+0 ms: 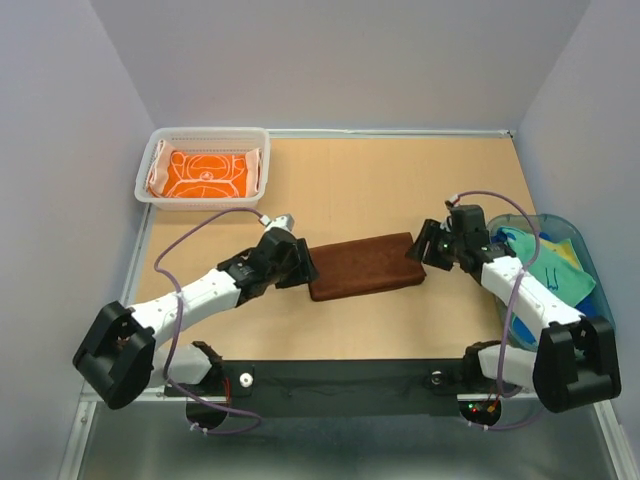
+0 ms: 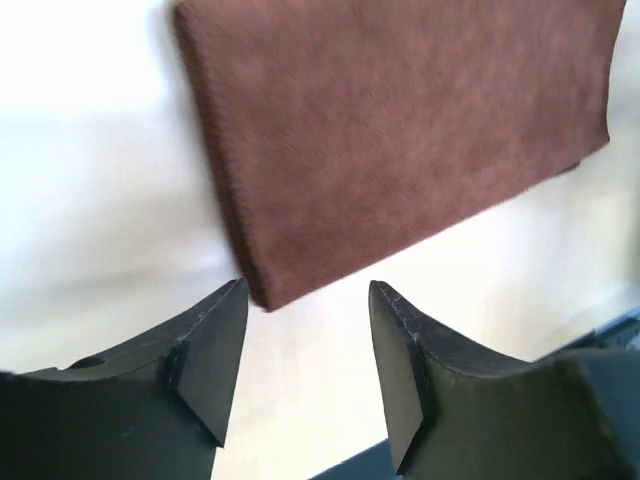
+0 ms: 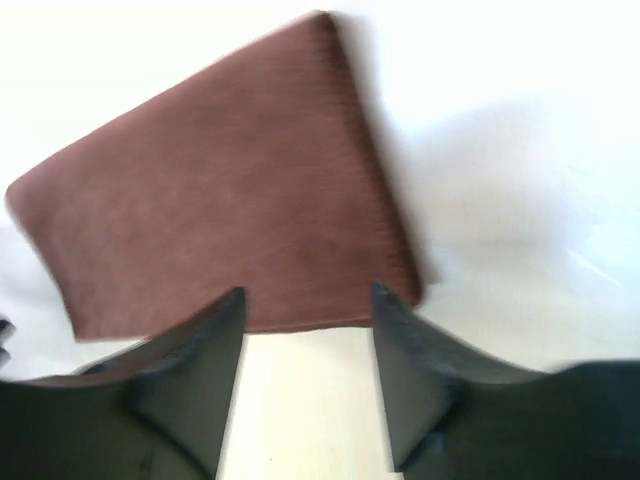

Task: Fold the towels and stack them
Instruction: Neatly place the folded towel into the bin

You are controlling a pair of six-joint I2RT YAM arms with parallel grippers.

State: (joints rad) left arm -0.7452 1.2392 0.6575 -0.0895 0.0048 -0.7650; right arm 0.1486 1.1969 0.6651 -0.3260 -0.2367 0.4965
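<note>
Lying mid-table: brown towel (image 1: 362,265), plain dark brown, fuzzy nap, no print, folded into a long neat rectangle. It's flat on the tan table (image 1: 400,180), long axis running roughly 8 to 2 o'clock in the top view.
brown towel up close: both wrist views are blurry, but the edges look straight, the corners fairly square, and the surface smooth with no big wrinkles.
left gripper (image 1: 300,265): at the towel's 9 o'clock end, fingers spread to a medium gap with nothing between them. In its wrist view the towel's near corner shows right at the gap between the tips. Touching or not, can't tell.
right gripper (image 1: 425,248): at the towel's 3 o'clock end, fingers parted about the same, nothing pinched. Its wrist view has the towel's edge just past the tips.
orange towel (image 1: 205,173): orange with a white circle pattern and pale border, folded, lying inside the white mesh basket (image 1: 210,133) at the table's 10 o'clock corner.
tub pile (image 1: 535,250): green, blue and yellow cloth bunched up unfolded in the translucent blue-green tub (image 1: 572,228) on the 3 o'clock side, partly behind the right arm.
count: one brown towel, one orange towel, tub pile too crumpled to count, one basket, one tub, two grippers.
</note>
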